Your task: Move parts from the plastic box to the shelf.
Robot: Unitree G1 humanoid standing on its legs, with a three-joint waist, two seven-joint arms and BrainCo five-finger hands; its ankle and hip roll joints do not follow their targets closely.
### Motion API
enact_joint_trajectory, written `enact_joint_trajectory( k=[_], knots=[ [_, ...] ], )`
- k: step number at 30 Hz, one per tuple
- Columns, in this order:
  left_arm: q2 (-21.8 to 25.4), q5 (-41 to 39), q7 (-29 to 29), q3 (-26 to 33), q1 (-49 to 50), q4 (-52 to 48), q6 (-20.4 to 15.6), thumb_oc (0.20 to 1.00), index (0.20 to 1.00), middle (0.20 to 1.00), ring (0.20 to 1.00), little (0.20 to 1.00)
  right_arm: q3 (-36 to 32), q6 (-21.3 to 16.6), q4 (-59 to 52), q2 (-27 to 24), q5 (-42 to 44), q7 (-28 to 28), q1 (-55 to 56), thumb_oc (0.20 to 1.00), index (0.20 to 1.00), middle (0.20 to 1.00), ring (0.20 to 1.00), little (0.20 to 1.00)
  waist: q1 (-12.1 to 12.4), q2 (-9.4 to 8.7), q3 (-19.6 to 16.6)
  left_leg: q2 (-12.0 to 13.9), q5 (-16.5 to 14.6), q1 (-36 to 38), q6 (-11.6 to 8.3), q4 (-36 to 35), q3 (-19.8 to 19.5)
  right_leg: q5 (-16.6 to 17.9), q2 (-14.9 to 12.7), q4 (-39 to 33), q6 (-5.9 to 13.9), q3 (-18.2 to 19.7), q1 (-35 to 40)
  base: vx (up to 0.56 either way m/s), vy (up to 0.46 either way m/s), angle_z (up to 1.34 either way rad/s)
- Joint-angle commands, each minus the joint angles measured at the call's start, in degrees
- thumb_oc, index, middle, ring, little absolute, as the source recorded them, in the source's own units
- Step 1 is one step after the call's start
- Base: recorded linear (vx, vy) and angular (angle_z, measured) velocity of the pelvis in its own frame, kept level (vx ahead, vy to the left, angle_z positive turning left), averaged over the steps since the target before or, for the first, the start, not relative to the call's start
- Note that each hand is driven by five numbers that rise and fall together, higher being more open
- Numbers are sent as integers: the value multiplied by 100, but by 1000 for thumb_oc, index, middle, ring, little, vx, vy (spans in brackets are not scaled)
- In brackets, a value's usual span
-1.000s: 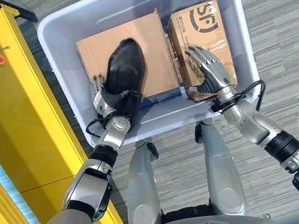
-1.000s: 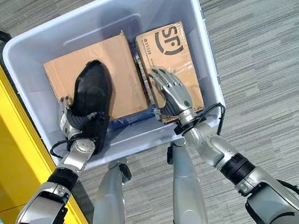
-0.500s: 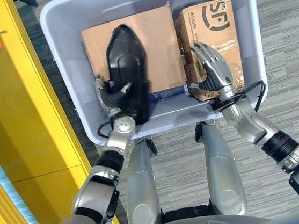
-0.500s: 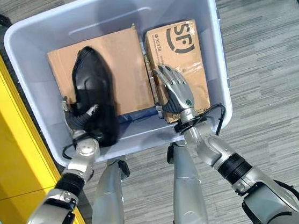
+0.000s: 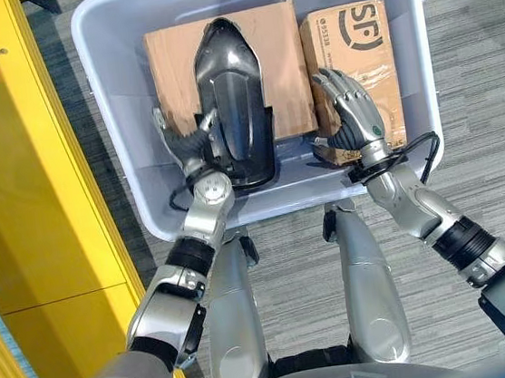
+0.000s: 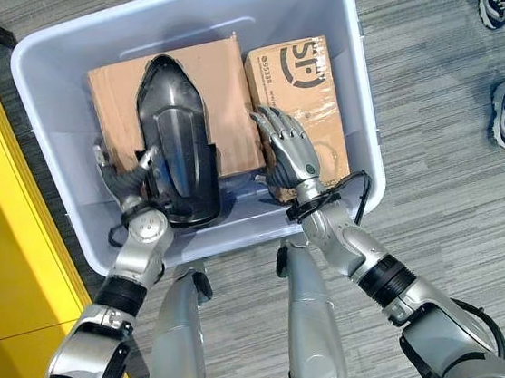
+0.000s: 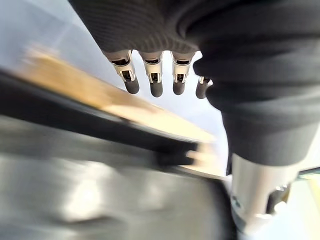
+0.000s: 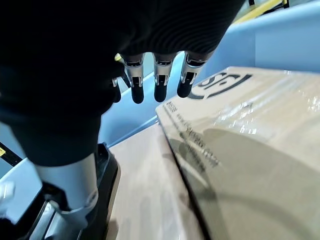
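While the left hand [image 6: 132,186] touches the black part [image 6: 177,141], the right hand [image 6: 290,153] hovers open.

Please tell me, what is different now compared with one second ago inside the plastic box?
The black part has turned: it was tilted across the large carton and now lies straight, pointing to the far wall of the box. The left hand stays at its near end. The right hand stays open above the small carton.

Your head's two eye views looked straight down into the plastic box [image 5: 115,104], sharing it and both cardboard boxes. Each wrist camera peered along its own fingers from very close, inside that box.
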Motion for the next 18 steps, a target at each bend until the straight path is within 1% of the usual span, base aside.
enact_joint_trajectory(
  k=[1, 3, 5, 7, 9, 12, 13, 14, 17, 18],
  knots=[
    [-19, 363, 16, -59, -171, -256, 232, 1000, 1000, 1000, 1000, 1000, -219, -71, -449, -119, -135, 55, 78, 1000, 1000, 1000, 1000, 1000, 9, 34, -215, -30, 196, -253, -67, 228, 204, -449, 117, 385, 190, -14, 270, 0, 0, 0],
    [16, 372, -14, -93, -145, -296, 421, 1000, 1000, 1000, 1000, 1000, -244, -105, -473, -122, -137, 70, 148, 1000, 1000, 1000, 1000, 1000, 2, 32, -215, -23, 197, -206, -71, 198, 207, -470, 129, 378, 184, -25, 312, -3, -10, -6],
    [0, 638, -4, -159, -10, -320, 571, 1000, 1000, 1000, 1000, 1000, -235, -111, -506, -98, -186, 78, 223, 1000, 1000, 1000, 1000, 1000, 13, 31, -215, -14, 199, -161, -68, 160, 211, -486, 129, 361, 182, -48, 356, -6, -8, -3],
    [-39, 872, 65, -245, 133, -313, 637, 1000, 1000, 1000, 1000, 1000, -219, -151, -502, -86, -194, 50, 291, 1000, 1000, 1000, 1000, 1000, 24, 20, -215, -11, 200, -133, -69, 134, 199, -499, 132, 345, 178, -61, 391, 0, 0, 0],
    [-94, 926, 121, -331, 353, -295, 590, 1000, 1000, 1000, 1000, 1000, -187, -209, -460, -81, -177, -16, 342, 1000, 1000, 1000, 1000, 1000, 51, 9, -215, 0, 211, -97, -68, 96, 191, -497, 131, 314, 183, -81, 436, 0, 0, 0],
    [-95, 927, 123, -333, 361, -299, 590, 1000, 1000, 1000, 1000, 1000, -186, -211, -458, -80, -177, -19, 346, 1000, 1000, 1000, 1000, 1000, 52, 10, -215, 1, 211, -89, -69, 92, 191, -496, 132, 309, 183, -82, 444, -2, -13, 0],
    [-219, 1059, 334, -424, 775, -391, 425, 1000, 1000, 1000, 1000, 1000, -103, -234, -416, -50, -202, -180, 470, 1000, 1000, 1000, 1000, 1000, 120, 6, -215, -9, 180, -45, -78, 76, 151, -546, 109, 300, 202, -118, 517, -37, -81, -1],
    [-229, 1028, 496, -459, 1009, -570, 362, 1000, 1000, 1000, 1000, 1000, -83, -238, -398, -28, -217, -295, 540, 1000, 1000, 1000, 1000, 1000, 196, 14, -215, -19, 225, -74, -71, 36, 120, -498, 102, 246, 207, -161, 523, -43, -104, -3],
    [-209, 1276, 623, -525, 1321, -764, 332, 1000, 1000, 1000, 1000, 1000, -69, -242, -381, -27, -195, -464, 684, 1000, 1000, 1000, 1000, 1000, 290, 24, -215, -41, 218, -44, -65, 13, 66, -496, 80, 212, 217, -225, 593, -21, -68, -2],
    [-175, 1233, 647, -546, 1425, -841, 321, 1000, 1000, 1000, 1000, 1000, -62, -244, -382, -41, -185, -530, 736, 1000, 1000, 1000, 1000, 1000, 321, 35, -215, -48, 209, -29, -61, 3, 48, -499, 70, 202, 222, -246, 616, -10, -64, 6]
  ],
)
